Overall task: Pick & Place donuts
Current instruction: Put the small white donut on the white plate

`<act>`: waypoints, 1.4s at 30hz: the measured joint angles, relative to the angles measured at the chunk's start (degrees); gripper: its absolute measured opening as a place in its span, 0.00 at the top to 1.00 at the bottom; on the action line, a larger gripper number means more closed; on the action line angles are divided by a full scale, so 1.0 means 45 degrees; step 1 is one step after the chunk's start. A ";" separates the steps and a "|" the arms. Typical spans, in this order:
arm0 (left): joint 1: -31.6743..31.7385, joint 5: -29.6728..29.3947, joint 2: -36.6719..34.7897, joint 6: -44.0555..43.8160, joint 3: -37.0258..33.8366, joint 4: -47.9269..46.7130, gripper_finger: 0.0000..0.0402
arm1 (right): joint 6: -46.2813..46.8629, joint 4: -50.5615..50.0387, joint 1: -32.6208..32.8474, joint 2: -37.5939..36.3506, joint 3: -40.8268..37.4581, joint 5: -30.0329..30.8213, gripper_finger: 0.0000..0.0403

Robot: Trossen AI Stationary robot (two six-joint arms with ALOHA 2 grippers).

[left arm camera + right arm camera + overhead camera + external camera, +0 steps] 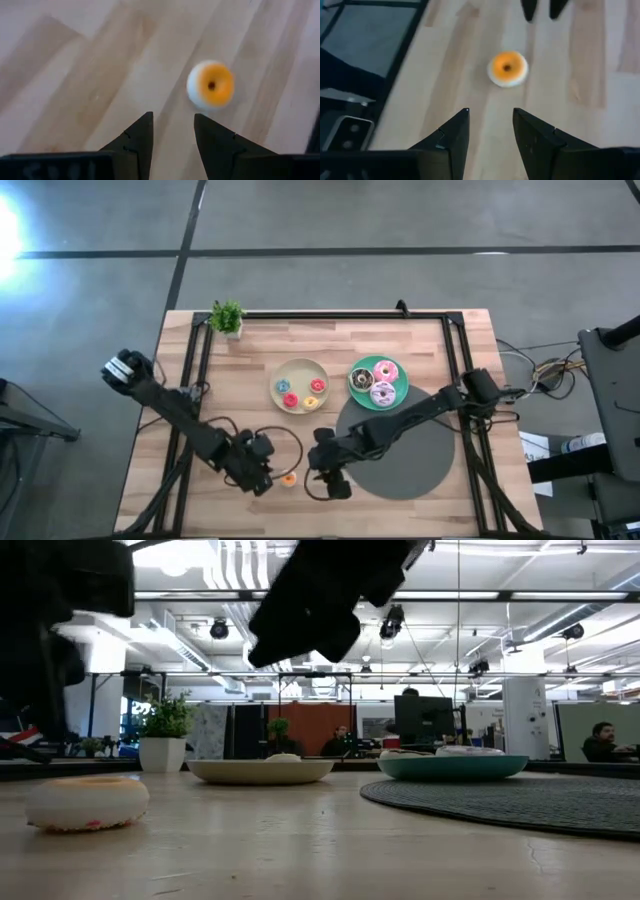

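Nearest the low camera, a small orange donut [87, 803] lies flat on the wooden table [180, 450], touching nothing. From above it sits near the table's front edge [288, 479], between the two grippers: the left gripper [262, 476] at its 9 o'clock, the right gripper [333, 483] at its 3 o'clock. Both hover just beside it with fingers apart and empty; the left wrist view shows its dark fingers [141, 135] parted with the donut [210, 85] ahead of them, and the right wrist view shows the same for its fingers [455, 135] and the donut [507, 68].

At the donut's 12 o'clock a beige plate [283, 371] holds small donuts [300, 390]. At 1 o'clock a teal plate [366, 364] carries the larger donuts [384, 380], touching a grey round mat [420, 460]. A potted plant [228, 317] stands at the far-left corner.
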 joint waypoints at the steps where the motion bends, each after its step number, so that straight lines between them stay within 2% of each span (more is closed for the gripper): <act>1: -0.0143 -0.0016 0.0140 -0.0253 -0.0001 -0.0008 0.71 | -0.0055 0.0031 0.0058 0.0018 0.0094 -0.0001 0.65; 6: -0.0619 -0.0317 0.0685 -0.0996 -0.0210 0.0115 0.71 | -0.0073 -0.0020 0.0274 0.0042 0.0137 -0.0054 0.65; 8: -0.0688 -0.0519 0.0868 -0.0978 -0.0501 0.0412 0.71 | 0.0549 -0.0008 0.0265 0.0042 0.0092 -0.0050 0.65; 12: -0.0631 -0.0656 0.0915 -0.0680 -0.1407 0.1184 0.71 | 0.2601 0.0256 0.0276 0.0043 -0.0007 -0.0010 0.65; 18: -0.0775 -0.0825 0.0582 -0.0627 -0.2659 0.3585 0.71 | 0.5674 0.1260 0.0291 0.0822 -0.0012 0.0057 0.66; 22: -0.0767 -0.0549 0.0618 -0.0197 -0.2877 0.5183 0.71 | 0.8436 0.2472 0.0282 0.1721 -0.0016 -0.0013 0.69; 25: -0.0781 -0.0255 0.0783 -0.0098 -0.2888 0.5866 0.71 | 0.9646 0.3178 0.0313 0.1985 -0.0021 -0.0039 0.71; 30: -0.0776 -0.0161 0.1037 0.0030 -0.2866 0.5999 0.71 | 1.0299 0.3266 0.0369 0.1922 -0.0011 0.0429 0.73; 36: -0.0776 -0.0178 0.1040 0.0053 -0.2866 0.5993 0.71 | 1.2196 0.3210 0.0473 0.2116 -0.0011 0.0665 0.73; 42: -0.0776 -0.0142 0.1030 0.0053 -0.2866 0.5972 0.71 | 1.1919 0.2790 0.0666 0.2111 0.0061 0.0675 0.74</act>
